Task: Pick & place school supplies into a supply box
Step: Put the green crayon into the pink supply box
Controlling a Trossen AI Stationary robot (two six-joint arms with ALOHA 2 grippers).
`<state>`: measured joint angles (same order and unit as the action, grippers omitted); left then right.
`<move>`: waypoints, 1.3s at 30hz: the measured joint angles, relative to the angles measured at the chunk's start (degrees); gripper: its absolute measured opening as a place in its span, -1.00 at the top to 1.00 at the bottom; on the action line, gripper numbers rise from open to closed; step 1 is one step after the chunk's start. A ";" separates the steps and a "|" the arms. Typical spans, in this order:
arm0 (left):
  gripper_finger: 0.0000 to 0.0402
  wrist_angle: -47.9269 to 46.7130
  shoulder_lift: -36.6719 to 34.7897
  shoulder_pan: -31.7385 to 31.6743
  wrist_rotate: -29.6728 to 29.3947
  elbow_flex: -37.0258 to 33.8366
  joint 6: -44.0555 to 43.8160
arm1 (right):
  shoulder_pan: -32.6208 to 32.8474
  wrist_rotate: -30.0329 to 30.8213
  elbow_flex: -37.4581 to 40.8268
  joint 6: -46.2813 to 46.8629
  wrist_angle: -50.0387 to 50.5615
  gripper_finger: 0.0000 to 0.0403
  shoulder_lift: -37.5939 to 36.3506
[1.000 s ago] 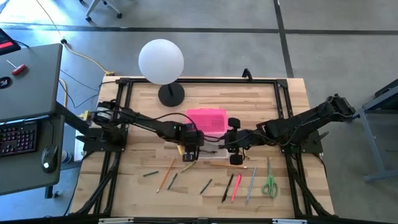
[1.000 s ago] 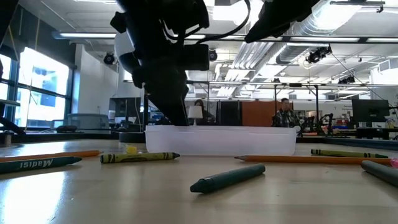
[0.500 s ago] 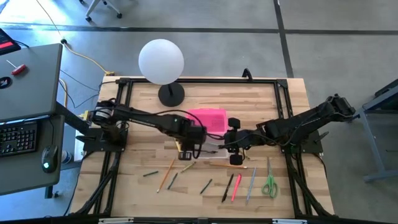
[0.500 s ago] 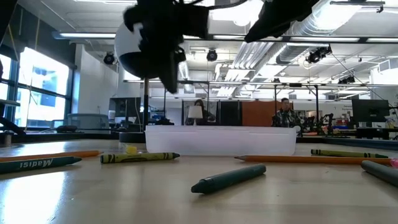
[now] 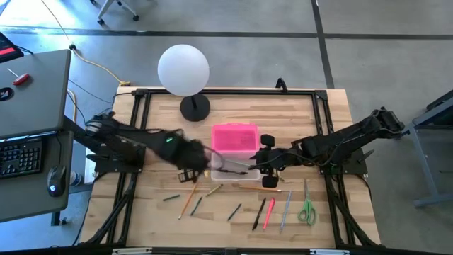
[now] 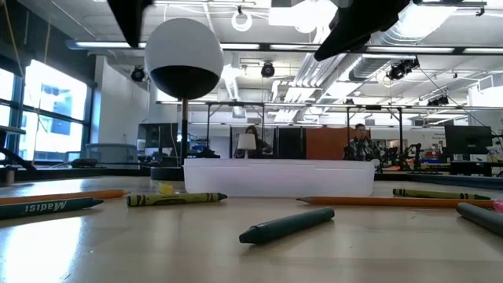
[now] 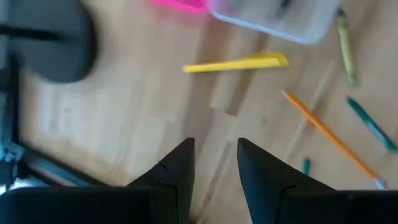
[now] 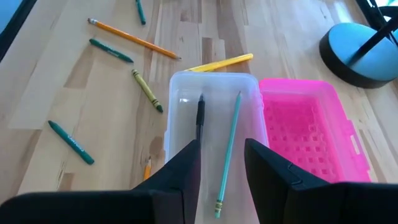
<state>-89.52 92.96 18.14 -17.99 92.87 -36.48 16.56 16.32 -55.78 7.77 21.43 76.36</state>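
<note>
With its jaws narrowly parted and empty, the left gripper (image 7: pixel 214 163) needed to line up squarely over the yellow pencil (image 7: pixel 236 63) lying beside the clear plastic supply box (image 8: pixel 214 127), while the right gripper (image 8: pixel 222 163) hovered slightly parted over that box.

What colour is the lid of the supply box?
Bright pink; the lid shows best in the right wrist view.

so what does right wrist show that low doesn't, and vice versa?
Right wrist only: inside the clear plastic box, a black pen and a teal pencil; the open pink lid beside it; the right hand, open.

Low only: the white globe lamp and people in the room behind.

Both: the box and loose crayons and pencils on the wooden table.
</note>
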 joint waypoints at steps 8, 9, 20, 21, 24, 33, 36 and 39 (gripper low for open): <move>0.24 0.89 -8.79 18.32 -15.69 -13.85 -37.96 | 0.00 0.04 0.36 -0.25 0.57 0.49 -0.01; 0.24 1.64 -9.22 20.52 -16.05 -15.95 -41.81 | 0.00 0.02 0.36 -0.31 0.59 0.49 0.00; 0.24 30.48 -9.59 33.31 -17.56 -38.14 -49.08 | -0.52 0.97 0.36 -1.81 -0.22 0.49 0.00; 0.24 35.08 -9.59 34.50 -18.96 -40.33 -48.30 | -0.52 1.12 0.36 -1.81 -0.22 0.49 0.00; 0.24 47.16 -9.59 38.11 -22.62 -46.55 -45.22 | -0.55 1.20 0.36 -2.68 -0.26 0.49 -0.01; 0.24 71.29 -9.59 44.37 -30.28 -63.62 -44.93 | -0.52 1.18 0.45 -3.30 -1.53 0.49 0.00; 0.24 79.04 -9.59 44.15 -30.96 -68.00 -44.00 | -0.52 1.16 0.45 -3.30 -2.27 0.49 0.00; 0.24 87.42 -9.59 44.17 -32.19 -72.01 -39.33 | -0.52 1.20 0.45 -3.34 -2.90 0.49 0.00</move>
<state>-2.10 83.37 62.30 -50.18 20.86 -75.81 16.03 17.52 -55.33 4.43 18.53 76.36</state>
